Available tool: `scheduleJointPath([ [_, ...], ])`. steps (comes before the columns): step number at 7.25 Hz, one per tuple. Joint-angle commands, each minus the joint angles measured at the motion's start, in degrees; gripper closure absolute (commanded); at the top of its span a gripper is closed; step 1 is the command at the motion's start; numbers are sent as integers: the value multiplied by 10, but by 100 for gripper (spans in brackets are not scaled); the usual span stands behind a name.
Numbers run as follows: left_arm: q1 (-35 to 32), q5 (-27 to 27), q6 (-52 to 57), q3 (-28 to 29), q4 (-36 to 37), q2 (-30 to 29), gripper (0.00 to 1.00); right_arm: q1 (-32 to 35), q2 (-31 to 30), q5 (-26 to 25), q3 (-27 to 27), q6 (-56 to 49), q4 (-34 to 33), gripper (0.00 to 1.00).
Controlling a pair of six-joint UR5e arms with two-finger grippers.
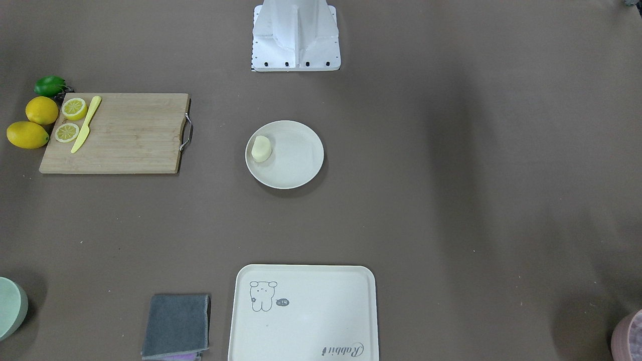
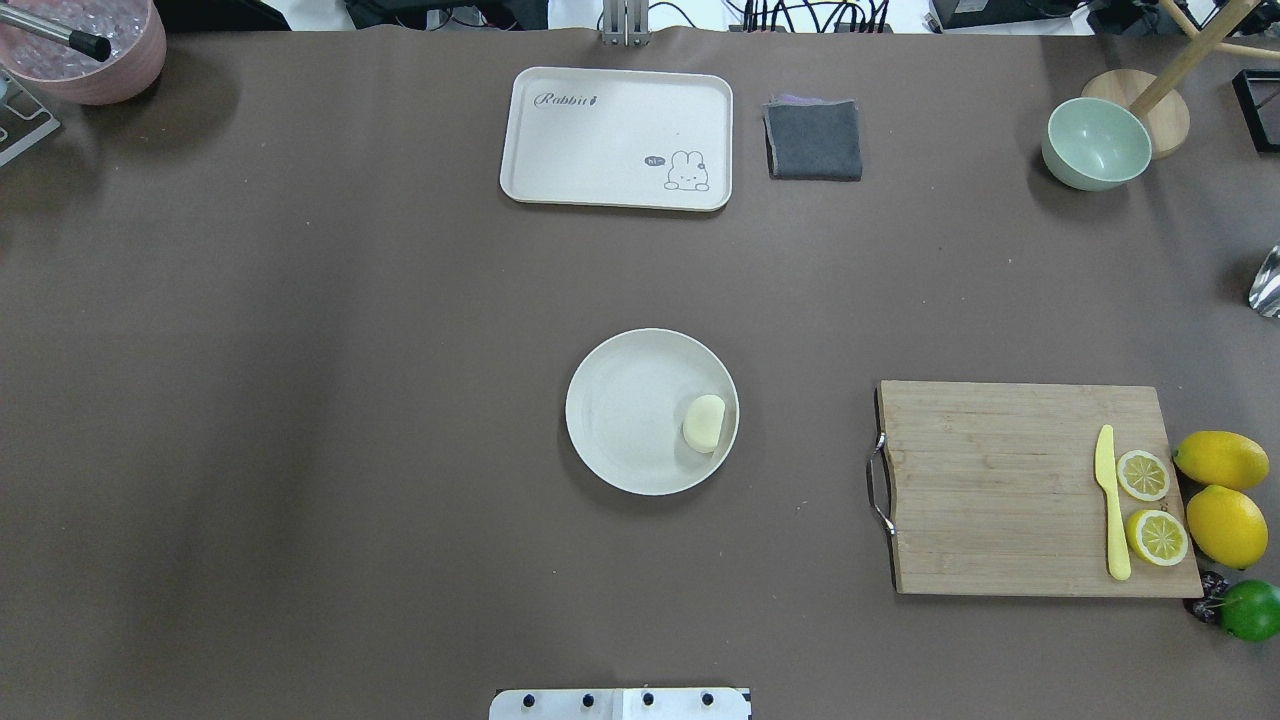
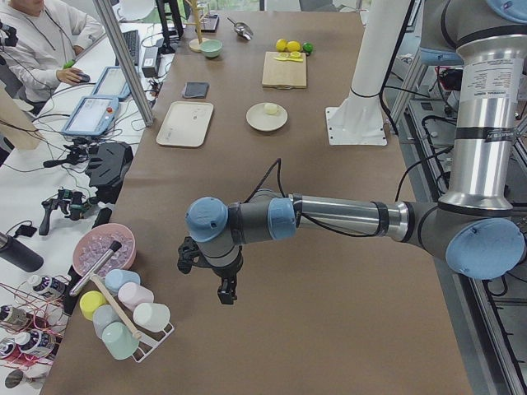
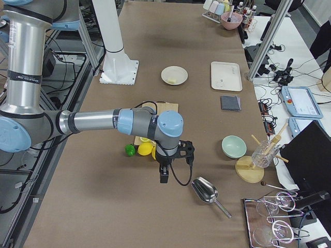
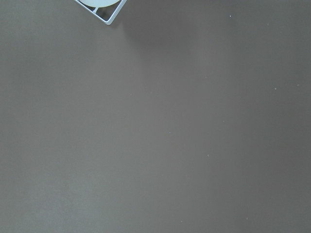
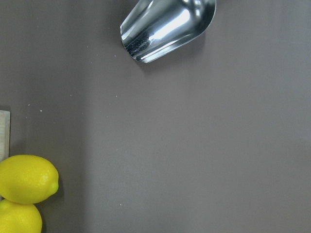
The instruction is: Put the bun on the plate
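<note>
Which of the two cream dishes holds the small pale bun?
The round off-white plate in the centre: the pale cream bun lies inside its rim. The rectangular cream tray with the rabbit drawing is bare.

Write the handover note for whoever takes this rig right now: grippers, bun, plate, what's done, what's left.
Left gripper: over bare table near the cup rack, holding nothing; open or shut cannot be told.
Right gripper: above the table near the metal scoop, holding nothing; open or shut cannot be told.
Bun: lying on the plate, close to the rim on the robot's right side.
Plate: mid-table, both arms well away from it.
Done: bun is on the plate.
Left: apparently nothing.
</note>
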Motion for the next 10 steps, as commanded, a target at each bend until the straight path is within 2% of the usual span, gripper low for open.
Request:
scheduleJointPath([
  [1,0,1,-2,-10,0,-3,2,0,-2,6,19,0,-1,0],
  [10,-5,21,-2,-24,1,1,2,1,-7,0,15,0,-1,0],
])
